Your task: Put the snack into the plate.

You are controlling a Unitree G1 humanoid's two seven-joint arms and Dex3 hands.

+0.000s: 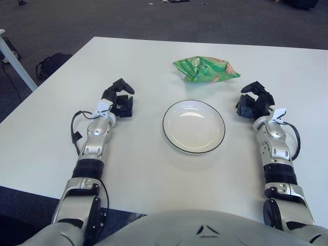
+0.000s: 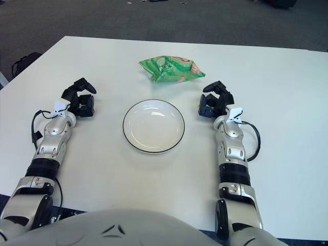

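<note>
- Nearest the camera, the robot's own torso fills the bottom edge, and both forearms reach forward over the white surface (image 1: 154, 174) toward the plate (image 1: 193, 126), which serves as the landmark here.
- The plate sits in the middle, white with a dark rim, and holds nothing.
- The left hand (image 1: 119, 101) shows left of the plate and well apart from it, its fingers loosely curled around nothing.
- The right hand (image 1: 254, 101) shows right of the plate and somewhat closer to it, fingers likewise curled in and holding nothing.
- Beyond the plate, just past its far rim and a little to the right, lies the snack (image 1: 206, 69): a crumpled green bag flat on the surface, touched by neither hand.
- Judged from this layout, the task is at its very start: the pick-up is not yet made.
- The right hand is nearer the bag, so the next move likely calls for it to reach forward and inward, spread its fingers over the bag and close gently on the crinkly film.
- Hard to tell: whether either hand touches the surface, and what the bag's print says.
- On the floor beyond the far left corner, a dark bag (image 1: 51, 64) lies beside a white leg that the frame cuts off.
</note>
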